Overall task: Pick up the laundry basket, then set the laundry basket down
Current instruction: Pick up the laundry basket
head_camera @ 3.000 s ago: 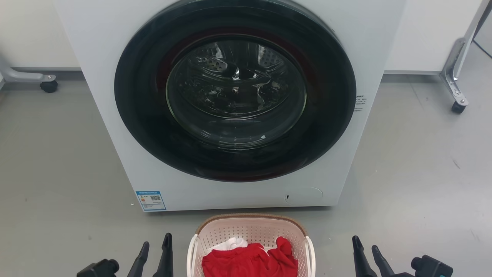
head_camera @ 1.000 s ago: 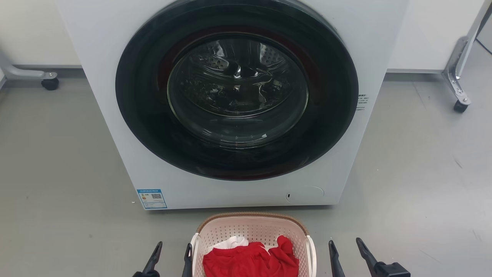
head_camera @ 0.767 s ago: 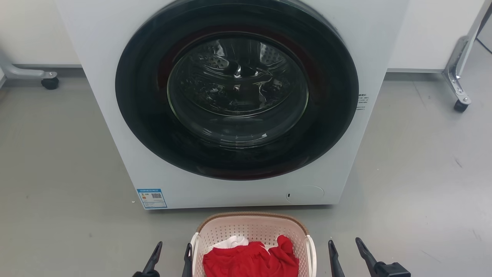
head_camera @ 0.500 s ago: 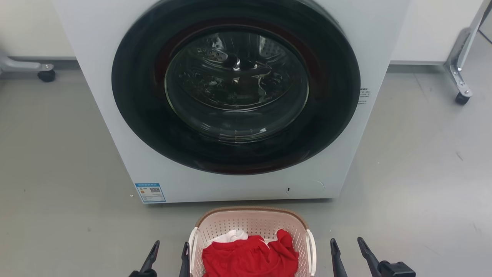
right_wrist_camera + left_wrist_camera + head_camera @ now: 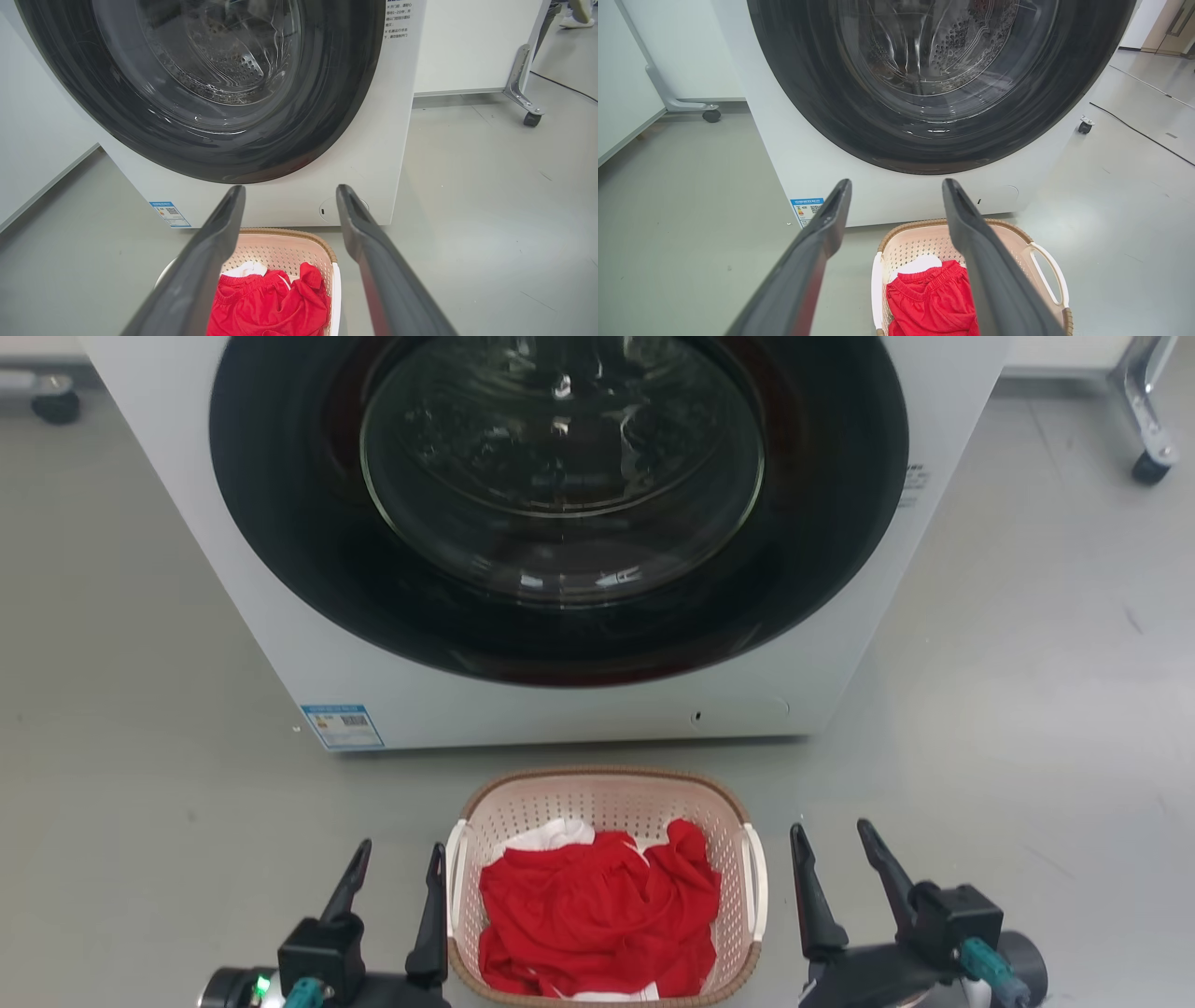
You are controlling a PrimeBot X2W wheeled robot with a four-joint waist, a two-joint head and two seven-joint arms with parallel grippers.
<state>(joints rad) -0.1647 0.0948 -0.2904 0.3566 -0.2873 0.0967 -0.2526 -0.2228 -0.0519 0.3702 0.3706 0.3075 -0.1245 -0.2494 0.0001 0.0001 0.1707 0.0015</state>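
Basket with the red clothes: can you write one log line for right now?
pale pink perforated plastic laundry basket: on floor, not lifted | left gripper: open, beside left handle | right gripper: open, beside right handle

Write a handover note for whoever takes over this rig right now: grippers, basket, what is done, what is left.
The basket stands on the floor before the washer, with red and white clothes inside.
The left gripper is open and empty, close beside the left handle.
The right gripper is open and empty, a little off the right handle.
Done: the grippers flank the basket; nothing is gripped or lifted yet.
Left: grip the handles, lift, set down.
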